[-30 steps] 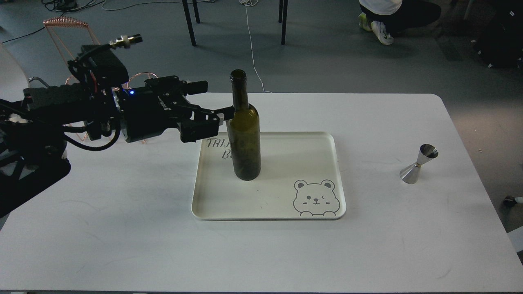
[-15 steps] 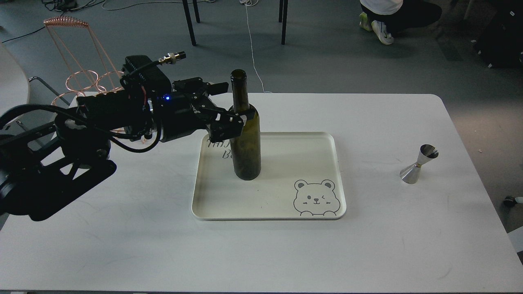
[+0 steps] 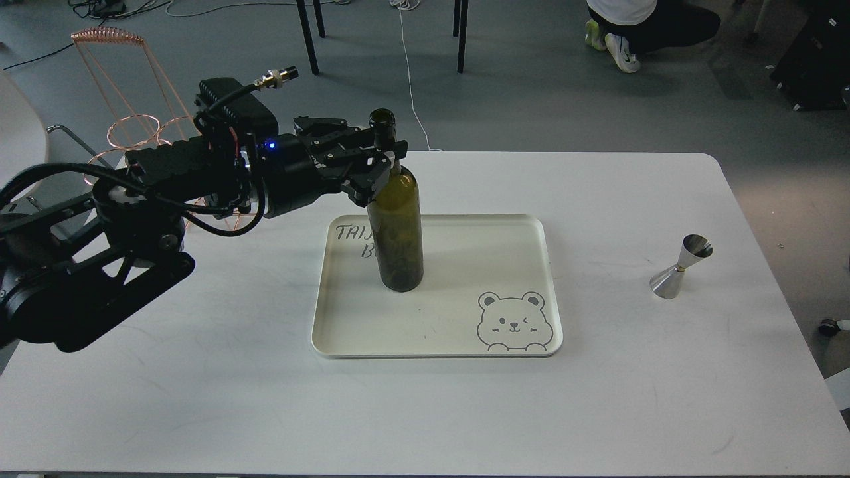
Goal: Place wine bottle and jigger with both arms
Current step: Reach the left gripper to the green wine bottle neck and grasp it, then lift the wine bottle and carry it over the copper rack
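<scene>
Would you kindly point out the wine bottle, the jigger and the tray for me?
wine bottle [image 3: 397, 232], head view, on the middle of its green body.
jigger [image 3: 679, 267], head view, on its narrow waist.
tray [image 3: 465, 275], head view, on a bare part of its floor.

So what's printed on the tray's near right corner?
A grey line-drawn winking bear on the cream tray, seen in the head view.

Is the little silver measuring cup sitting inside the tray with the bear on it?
No, the silver measuring cup stands on the bare white table, well to the right of the tray.
</scene>
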Robot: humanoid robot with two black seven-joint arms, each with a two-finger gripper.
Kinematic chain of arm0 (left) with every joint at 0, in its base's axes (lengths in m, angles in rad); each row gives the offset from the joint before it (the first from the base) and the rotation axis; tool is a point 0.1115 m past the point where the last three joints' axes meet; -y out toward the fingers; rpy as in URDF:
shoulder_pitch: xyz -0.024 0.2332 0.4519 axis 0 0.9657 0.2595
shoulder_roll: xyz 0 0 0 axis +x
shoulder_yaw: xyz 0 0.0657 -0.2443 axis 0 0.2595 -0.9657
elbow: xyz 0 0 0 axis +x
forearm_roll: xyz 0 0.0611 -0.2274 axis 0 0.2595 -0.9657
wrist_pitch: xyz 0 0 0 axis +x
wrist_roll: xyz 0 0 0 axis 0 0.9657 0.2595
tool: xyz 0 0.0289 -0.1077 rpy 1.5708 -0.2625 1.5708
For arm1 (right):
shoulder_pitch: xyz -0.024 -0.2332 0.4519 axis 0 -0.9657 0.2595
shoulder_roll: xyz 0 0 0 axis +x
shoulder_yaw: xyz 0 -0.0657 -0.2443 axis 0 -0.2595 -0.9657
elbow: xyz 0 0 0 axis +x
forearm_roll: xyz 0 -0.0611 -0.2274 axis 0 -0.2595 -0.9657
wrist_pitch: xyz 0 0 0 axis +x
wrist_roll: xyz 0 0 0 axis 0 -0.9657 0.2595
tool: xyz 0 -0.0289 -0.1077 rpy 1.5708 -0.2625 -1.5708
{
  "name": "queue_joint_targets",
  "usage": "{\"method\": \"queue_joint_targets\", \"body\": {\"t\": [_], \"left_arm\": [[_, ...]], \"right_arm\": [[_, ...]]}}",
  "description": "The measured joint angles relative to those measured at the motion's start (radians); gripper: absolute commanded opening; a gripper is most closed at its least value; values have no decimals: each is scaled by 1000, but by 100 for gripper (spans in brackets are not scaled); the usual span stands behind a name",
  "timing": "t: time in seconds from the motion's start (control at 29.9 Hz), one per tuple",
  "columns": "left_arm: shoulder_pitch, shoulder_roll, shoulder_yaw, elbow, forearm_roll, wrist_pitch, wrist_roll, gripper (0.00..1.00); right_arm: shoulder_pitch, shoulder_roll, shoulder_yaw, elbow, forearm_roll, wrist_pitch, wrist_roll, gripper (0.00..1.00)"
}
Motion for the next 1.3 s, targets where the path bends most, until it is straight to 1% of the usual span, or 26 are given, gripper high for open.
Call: {"method": "queue_joint_targets", "body": {"t": [0.2,0.3,0.43,0.5,0.57,0.63,0.87,0.97,1.07,1.3], "left_arm": [[-4,53,-68,-27,-108,-4,-7,10],[-13,151,-110,-30,-197,-6,-13,10],[-30,325,-130,-29,-323,-4,-56,10],[-46,393,-129,-17,-350,-1,-73,10],[-57,453,-126,12,-359,-1,-85,10],[-64,480,-125,42,-364,0,-94,10],[-92,480,-119,214,-357,16,-98,10],[-110,447,-113,282,-353,44,-98,10],[-118,404,-106,343,-351,53,-97,10],[-120,340,-103,393,-317,62,-95,10]], "right_arm": [[1,0,0,0,-1,0,0,97],[4,0,-1,-1,-2,0,0,97],[12,0,-1,-1,-2,0,0,97],[17,0,-2,-1,-2,0,0,97],[20,0,-2,-1,-2,-1,0,97],[26,0,-3,1,-2,-1,0,97],[52,1,-6,8,-2,-6,0,97],[63,1,-9,9,-2,-6,0,97],[65,-5,-10,6,-3,-6,0,97],[68,-9,-7,6,-3,0,0,97]]}}
